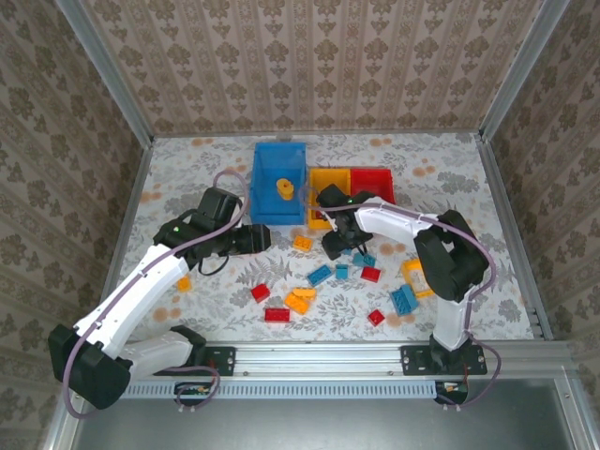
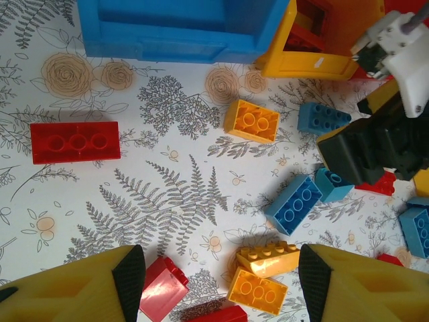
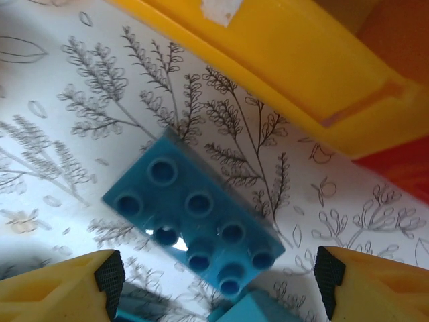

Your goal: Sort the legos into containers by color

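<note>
On my feed, the right end effector [image 3: 219, 276] holds its yellow fingers [image 3: 53, 290] wide apart. Between them, touching neither, a blue eight-stud brick [image 3: 191, 225] lies flat on the leaf-patterned desk [image 3: 67, 100]. A second blue brick [image 3: 251, 310] sits just beside it. Farther off runs the yellow-orange bin [image 3: 301, 60] wall.

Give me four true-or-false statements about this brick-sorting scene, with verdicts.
1. The blue rectangular plastic bin holds a yellow-orange round plastic piece. True.
2. The right gripper is shut on the blue eight-stud plastic brick. False: its jaws stand open either side of it.
3. The left gripper is open and holds nothing. True.
4. Every brick is in a bin. False: many lie loose on the fern-patterned table.
</note>
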You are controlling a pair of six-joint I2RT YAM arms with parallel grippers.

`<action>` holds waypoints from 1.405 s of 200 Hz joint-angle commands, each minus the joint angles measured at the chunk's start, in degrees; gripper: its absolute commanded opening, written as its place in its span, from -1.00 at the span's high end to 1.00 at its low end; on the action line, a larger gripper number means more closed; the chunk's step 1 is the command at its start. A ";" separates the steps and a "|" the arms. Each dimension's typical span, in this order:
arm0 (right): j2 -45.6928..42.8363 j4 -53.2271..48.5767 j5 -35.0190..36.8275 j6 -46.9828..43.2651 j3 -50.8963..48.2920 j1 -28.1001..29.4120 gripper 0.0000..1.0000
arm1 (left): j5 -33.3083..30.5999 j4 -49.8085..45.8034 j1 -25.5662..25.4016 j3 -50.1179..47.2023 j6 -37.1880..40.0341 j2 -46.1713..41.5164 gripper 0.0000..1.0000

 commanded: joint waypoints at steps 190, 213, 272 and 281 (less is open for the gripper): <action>-14.22 -3.01 -1.65 9.90 3.92 -8.07 0.45 | 12.92 14.89 -2.40 7.78 -1.92 5.81 -0.40; -10.31 -3.91 -2.89 12.24 8.37 -12.86 0.47 | 8.51 11.56 -5.68 16.65 1.47 13.79 -0.40; 6.13 -7.93 -2.86 19.58 22.21 -18.86 0.49 | -5.06 3.43 -15.86 37.70 11.16 30.73 -0.41; 7.94 -8.77 -2.66 19.89 23.57 -18.97 0.47 | -5.16 3.17 -16.61 38.97 11.71 32.19 -0.41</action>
